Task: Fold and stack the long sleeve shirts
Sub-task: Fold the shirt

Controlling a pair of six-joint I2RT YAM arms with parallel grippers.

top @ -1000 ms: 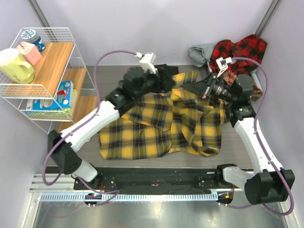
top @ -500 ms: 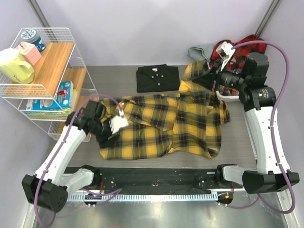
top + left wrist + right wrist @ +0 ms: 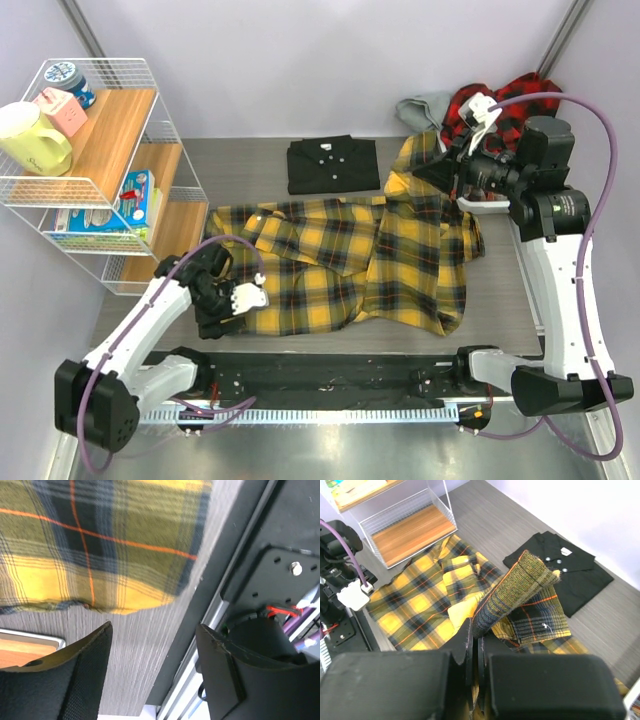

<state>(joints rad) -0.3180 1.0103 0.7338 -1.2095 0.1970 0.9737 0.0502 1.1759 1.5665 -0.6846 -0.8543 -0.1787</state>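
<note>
Pinching a fold of the yellow plaid shirt point(image 3: 340, 265) in my right gripper point(image 3: 475, 630), I hold that bunched edge off the table point(image 3: 500, 300) at the far right, with the fingers clenched tight on the cloth. The rest of the shirt lies spread across the middle of the table, front side up and still rumpled near my grip.

A second ago my left arm was stretched over the far side, above the collar. It has since swung back to the near-left corner, and the left gripper point(image 3: 152, 647) now hangs just over the hem with its fingers parted and nothing between them. Meanwhile my right arm has drawn its handful up and away to the right. The left side of the shirt lies much as it did.

I judge this to be the spreading step, not yet a fold, and my left gripper looks placed to take the near hem next.

The black shirt point(image 3: 333, 164) sits folded at the far middle, ready to be stacked on. The red plaid shirts point(image 3: 505, 105) wait heaped in the far-right corner.
</note>
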